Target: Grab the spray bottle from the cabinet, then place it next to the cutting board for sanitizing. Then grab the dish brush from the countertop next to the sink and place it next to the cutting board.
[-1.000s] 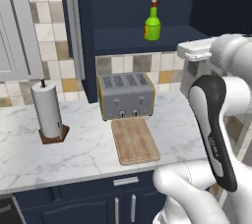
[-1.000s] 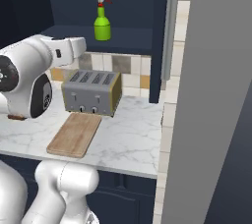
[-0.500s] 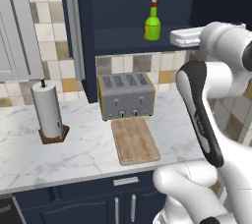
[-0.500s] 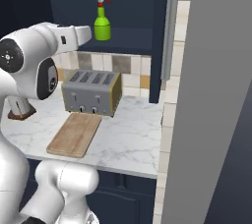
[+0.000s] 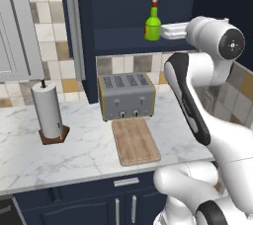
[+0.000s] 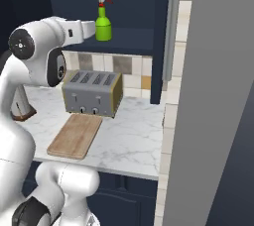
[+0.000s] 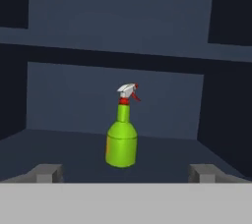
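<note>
Your spray bottle (image 7: pixel 121 142) stands upright on the cabinet (image 5: pixel 123 41) shelf, nozzle up; your tool (image 7: pixel 125 173) is spread wide, ungripped.

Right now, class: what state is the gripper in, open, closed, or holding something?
Gripper: open, holding nothing; the spray bottle stands upright on the cabinet shelf ahead of the fingertips, untouched.

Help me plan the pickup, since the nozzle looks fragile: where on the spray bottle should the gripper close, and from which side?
Probably on the wide green body of the spray bottle, coming in level from the open front of the cabinet. It stands upright on the shelf, centred between the open gripper fingertips; neck and nozzle are narrow.
</note>
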Available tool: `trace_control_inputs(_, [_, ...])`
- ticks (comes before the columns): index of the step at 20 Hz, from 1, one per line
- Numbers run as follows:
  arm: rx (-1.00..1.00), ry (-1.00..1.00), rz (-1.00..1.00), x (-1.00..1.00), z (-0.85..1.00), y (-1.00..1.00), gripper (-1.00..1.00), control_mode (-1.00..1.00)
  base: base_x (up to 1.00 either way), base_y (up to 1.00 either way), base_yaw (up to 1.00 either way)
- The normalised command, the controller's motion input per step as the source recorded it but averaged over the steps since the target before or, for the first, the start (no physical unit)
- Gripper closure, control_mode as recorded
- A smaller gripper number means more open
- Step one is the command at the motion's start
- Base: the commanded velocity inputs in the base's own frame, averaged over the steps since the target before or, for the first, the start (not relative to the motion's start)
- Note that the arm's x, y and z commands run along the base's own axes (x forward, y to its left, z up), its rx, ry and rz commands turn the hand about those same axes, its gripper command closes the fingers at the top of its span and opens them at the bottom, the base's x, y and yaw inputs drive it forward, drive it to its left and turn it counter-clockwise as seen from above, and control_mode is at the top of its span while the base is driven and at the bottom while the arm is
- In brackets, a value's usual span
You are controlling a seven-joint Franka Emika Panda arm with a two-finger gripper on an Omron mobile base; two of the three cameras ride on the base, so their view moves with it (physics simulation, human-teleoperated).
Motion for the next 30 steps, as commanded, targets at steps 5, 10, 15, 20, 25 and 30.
trace_control_inputs(5, [0.00,0.00,0.08,0.57,0.00,0.00,-1.00,-1.00,0.00,0.00,0.00])
trace_control_inputs(10, [0.00,0.00,0.04,0.53,0.00,0.00,-1.00,-1.00,0.00,0.00,0.00])
trace_control_inputs(15, [0.00,0.00,0.01,0.58,-0.04,0.00,-1.00,-1.00,0.00,0.00,0.00])
trace_control_inputs(20, [0.00,0.02,0.00,0.53,0.00,0.02,-1.00,-1.00,0.00,0.00,0.00])
trace_control_inputs(25, [0.04,0.10,0.00,0.66,0.00,0.00,-1.00,-1.00,0.00,0.00,0.00])
trace_control_inputs(30, [0.04,0.07,0.00,0.70,0.00,0.00,-1.00,-1.00,0.00,0.00,0.00])
